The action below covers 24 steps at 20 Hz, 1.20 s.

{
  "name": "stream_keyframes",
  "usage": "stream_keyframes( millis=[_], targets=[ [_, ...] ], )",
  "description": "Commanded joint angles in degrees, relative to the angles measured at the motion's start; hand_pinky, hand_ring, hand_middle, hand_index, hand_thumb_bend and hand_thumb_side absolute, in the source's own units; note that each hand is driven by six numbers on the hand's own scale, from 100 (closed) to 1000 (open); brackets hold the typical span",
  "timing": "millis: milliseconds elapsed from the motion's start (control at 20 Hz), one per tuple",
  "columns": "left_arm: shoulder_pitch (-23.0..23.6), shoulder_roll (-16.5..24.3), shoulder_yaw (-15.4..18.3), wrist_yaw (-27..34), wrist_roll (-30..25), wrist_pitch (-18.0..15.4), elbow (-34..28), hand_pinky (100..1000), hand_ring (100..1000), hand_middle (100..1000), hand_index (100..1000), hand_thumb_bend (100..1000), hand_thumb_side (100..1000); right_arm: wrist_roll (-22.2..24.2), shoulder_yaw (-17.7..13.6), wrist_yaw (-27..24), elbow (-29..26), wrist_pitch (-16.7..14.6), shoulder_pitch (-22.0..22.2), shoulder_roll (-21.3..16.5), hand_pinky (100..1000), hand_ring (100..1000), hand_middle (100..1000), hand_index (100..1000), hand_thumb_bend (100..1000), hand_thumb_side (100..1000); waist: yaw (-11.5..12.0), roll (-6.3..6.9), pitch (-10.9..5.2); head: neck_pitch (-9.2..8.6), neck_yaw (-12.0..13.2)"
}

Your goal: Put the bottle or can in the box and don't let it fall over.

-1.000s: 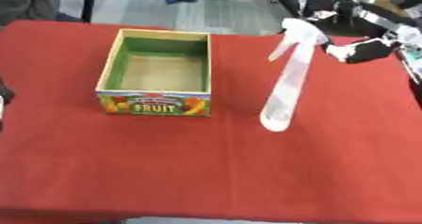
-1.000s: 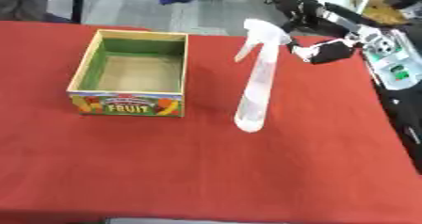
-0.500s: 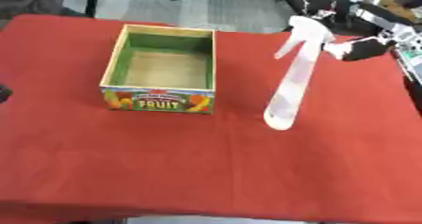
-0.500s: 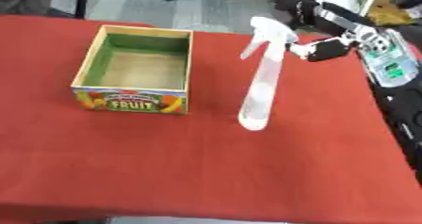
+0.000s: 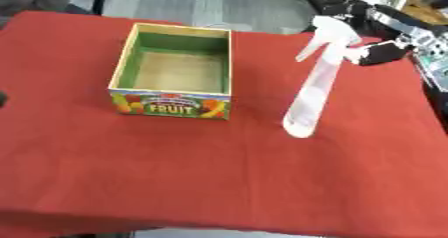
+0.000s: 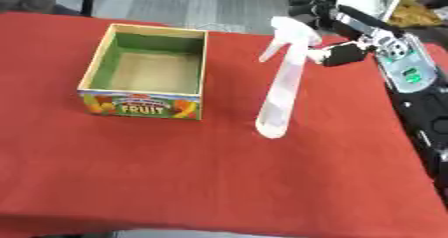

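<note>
Red cloth covers the tabletop (image 5: 175, 182), smooth and flat. A tall, slim, translucent white spray bottle (image 5: 313, 89) stands upright on it, with a trigger nozzle on top, well to the right of an open wooden box (image 5: 178, 72). The box is square, with green inner walls, a tan floor and a fruit print on its front. The right robot hand (image 6: 343, 53), black, is just beside the bottle's nozzle; whether its fingers are apart or curled cannot be told.

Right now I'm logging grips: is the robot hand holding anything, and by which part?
Nothing is clearly held. The right robot hand sits beside the spray bottle's head; contact cannot be told.
</note>
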Motion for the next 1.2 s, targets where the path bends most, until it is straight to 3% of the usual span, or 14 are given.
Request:
stream_keyframes(
  millis=[50,600,1200],
  targets=[
    [-0.72,1.17,-0.12,0.25,-0.16,-0.08,-1.17,710,619,526,723,294,661,2.67,-0.55,0.11,-0.21,-2.83,-0.93,-1.15,796,1000,1000,868,100,230,0.12,0.12,-0.55,0.25,0.03],
    [-0.79,1.17,-0.03,0.31,-0.14,-0.10,-1.14,712,619,526,723,295,660,2.80,-0.54,0.41,0.24,-2.82,-0.82,-0.99,767,997,982,826,100,231,0.20,0.09,-0.63,0.24,0.17],
    [-0.40,1.17,0.37,0.24,0.16,-0.08,-1.06,712,619,526,723,295,660,3.33,0.30,-1.37,-2.84,-3.89,0.28,-3.44,779,1000,1000,858,100,224,-0.43,0.14,-0.97,0.62,1.47]
  ],
)
